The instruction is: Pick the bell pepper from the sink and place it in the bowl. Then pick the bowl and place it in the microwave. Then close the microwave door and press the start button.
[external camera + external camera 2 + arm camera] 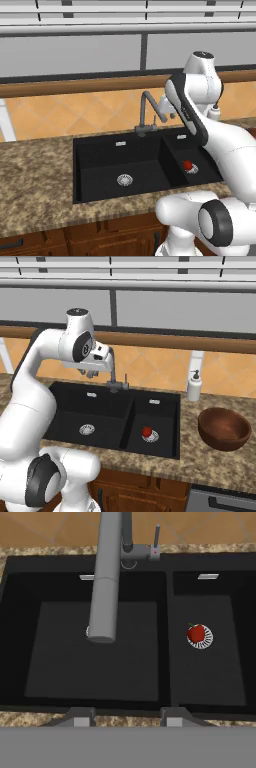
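The small red bell pepper lies on the steel drain of the smaller, right basin of the black sink. The reddish-brown bowl stands empty on the counter to the right of the sink. My gripper hangs high above the sink near the faucet spout. It points down and is open, with nothing between its fingers. The pepper lies below it and to its right. The microwave and its door are out of view.
The dark grey faucet reaches out over the large basin, close beside my hand. A white soap dispenser stands behind the bowl. Speckled granite counter surrounds the sink, with a tiled wall behind.
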Controlling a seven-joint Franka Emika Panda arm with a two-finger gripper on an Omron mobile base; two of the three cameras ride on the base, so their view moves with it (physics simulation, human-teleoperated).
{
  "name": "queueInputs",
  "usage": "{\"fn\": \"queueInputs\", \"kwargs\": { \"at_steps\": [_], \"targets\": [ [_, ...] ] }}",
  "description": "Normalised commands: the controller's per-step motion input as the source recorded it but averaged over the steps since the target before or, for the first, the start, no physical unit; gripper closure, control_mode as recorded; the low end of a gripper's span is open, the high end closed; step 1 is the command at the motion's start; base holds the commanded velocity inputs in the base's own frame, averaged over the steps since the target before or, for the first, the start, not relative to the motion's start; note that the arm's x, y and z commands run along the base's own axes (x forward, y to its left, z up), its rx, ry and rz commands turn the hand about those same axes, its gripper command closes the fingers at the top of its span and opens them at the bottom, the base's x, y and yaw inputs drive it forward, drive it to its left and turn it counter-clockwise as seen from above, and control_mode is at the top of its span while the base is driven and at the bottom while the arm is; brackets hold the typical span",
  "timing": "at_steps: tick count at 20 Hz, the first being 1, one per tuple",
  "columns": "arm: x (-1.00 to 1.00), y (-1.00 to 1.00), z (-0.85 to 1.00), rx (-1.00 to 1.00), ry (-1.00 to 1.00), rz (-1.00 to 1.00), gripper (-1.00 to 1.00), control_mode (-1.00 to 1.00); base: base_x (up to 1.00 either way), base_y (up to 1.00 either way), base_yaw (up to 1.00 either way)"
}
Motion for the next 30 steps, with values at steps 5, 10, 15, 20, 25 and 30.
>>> {"fn": "queueInputs", "kwargs": {
  "at_steps": [5, 10, 15, 20, 25, 30],
  "targets": [
    [-0.62, -0.17, -0.02, 0.01, -0.10, 0.00, -1.00, -1.00, 0.00, 0.00, 0.00],
    [-0.99, -0.50, -0.28, 0.00, 0.00, -0.04, -1.00, -1.00, 0.00, 0.00, 0.00],
    [-0.50, -0.90, -0.20, 0.11, 0.17, -0.25, -1.00, -1.00, 0.00, 0.00, 0.00],
    [-0.03, -0.80, -0.40, 0.03, 0.05, -0.48, -1.00, -1.00, 0.00, 0.00, 0.00],
    [0.31, -0.62, -0.52, 0.06, 0.12, -0.62, -1.00, -1.00, 0.00, 0.00, 0.00],
    [0.42, -0.56, -0.47, 0.23, 0.00, -0.35, -1.00, -1.00, 0.00, 0.00, 0.00]
  ]
}}
